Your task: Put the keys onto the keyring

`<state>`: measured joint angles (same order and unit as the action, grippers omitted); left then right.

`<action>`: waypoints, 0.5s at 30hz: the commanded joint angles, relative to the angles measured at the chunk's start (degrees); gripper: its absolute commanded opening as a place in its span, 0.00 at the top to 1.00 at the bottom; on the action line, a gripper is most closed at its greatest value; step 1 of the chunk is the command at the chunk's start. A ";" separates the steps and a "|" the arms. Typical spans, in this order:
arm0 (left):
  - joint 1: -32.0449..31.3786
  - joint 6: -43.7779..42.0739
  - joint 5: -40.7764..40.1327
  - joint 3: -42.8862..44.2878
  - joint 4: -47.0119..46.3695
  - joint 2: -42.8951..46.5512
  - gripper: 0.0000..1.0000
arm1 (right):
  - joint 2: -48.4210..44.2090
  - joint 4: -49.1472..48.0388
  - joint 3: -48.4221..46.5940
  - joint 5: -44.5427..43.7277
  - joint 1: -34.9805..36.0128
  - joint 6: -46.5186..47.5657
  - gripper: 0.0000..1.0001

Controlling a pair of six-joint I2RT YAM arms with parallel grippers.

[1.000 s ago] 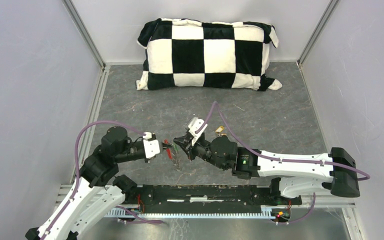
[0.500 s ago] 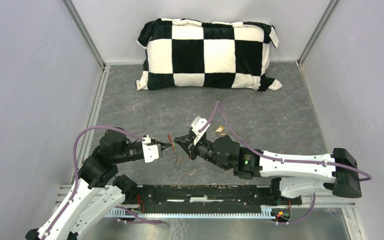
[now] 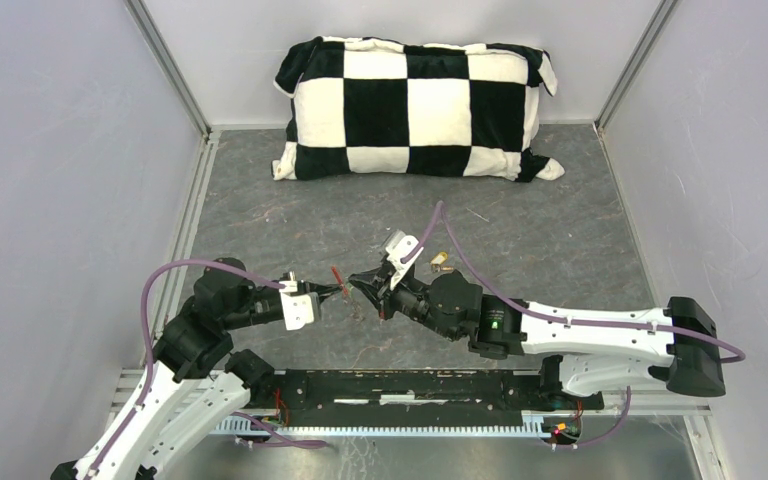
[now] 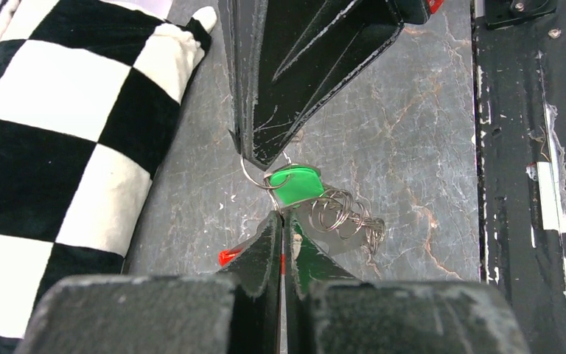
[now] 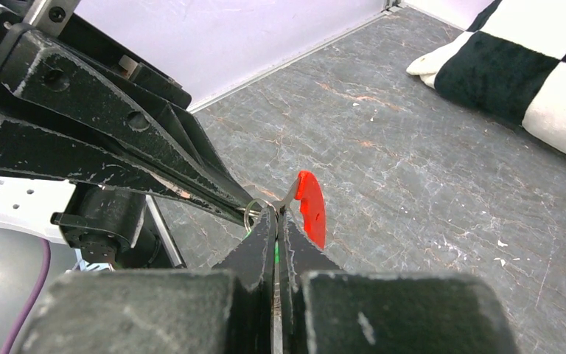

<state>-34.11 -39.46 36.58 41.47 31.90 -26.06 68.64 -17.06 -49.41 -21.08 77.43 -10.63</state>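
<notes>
Jaws first: both pairs clenched tight, tip to tip above the desk (image 3: pixel 560 230), just ahead of the arm bases. Found right jaws nipped onto the keyring (image 4: pixel 253 174) at its thin silver loop, right at their point. Found left jaws pressed up against the lower edge of the green key (image 4: pixel 295 184); cannot tell from either wrist view whether gripping the key, the ring, or nothing. Head of that key sandwiched between the two sets of tips, touching the loop; cannot make out whether threaded on. Noted small chain links (image 4: pixel 346 217) bunched just beside the green head. Saw red tag (image 5: pixel 311 207) standing upright beside the right tips, joined to the loop by a short wire. Spotted brass key (image 3: pixel 441 263) lying alone on the desk, near the wrist of the right arm (image 3: pixel 580 330), apart from the ring. Checkered pillow (image 3: pixel 415 108) against the far wall, well away from all of it.
</notes>
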 commanded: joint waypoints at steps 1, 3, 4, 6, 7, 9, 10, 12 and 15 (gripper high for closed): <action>-0.31 -2.11 3.70 0.63 -5.67 0.84 0.98 | -1.25 0.35 1.13 -3.77 -0.68 0.41 1.00; -0.26 -2.04 3.68 0.60 -6.02 0.84 0.98 | -1.55 0.23 1.48 -3.79 -0.70 0.43 1.00; -0.26 -1.99 3.61 0.59 -6.15 0.84 0.98 | -1.73 0.08 1.74 -3.84 -0.68 0.31 1.00; -0.30 -2.02 3.45 0.57 -6.51 0.77 0.98 | -2.09 -0.06 2.20 -3.95 -0.70 0.15 1.00; -0.28 -1.96 3.43 0.54 -6.64 0.75 0.98 | -2.23 -0.14 2.45 -3.95 -0.66 0.01 1.00; -0.30 -1.89 3.49 0.66 -6.91 0.60 0.98 | -2.44 -0.23 2.64 -3.89 -0.71 0.05 1.00; -0.26 -1.79 3.62 0.72 -7.09 0.58 0.98 | -2.50 -0.24 2.73 -3.93 -0.70 0.07 1.00; -0.27 -1.57 3.66 0.77 -7.34 0.40 0.98 | -2.58 -0.22 2.74 -3.93 -0.70 0.09 1.00; -0.26 -1.26 3.67 0.88 -7.78 0.35 0.98 | -2.57 -0.18 2.87 -3.94 -0.69 0.07 1.00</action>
<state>-34.13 -39.79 36.62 41.45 29.67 -26.09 66.98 -17.50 -47.48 -22.09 77.41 -10.85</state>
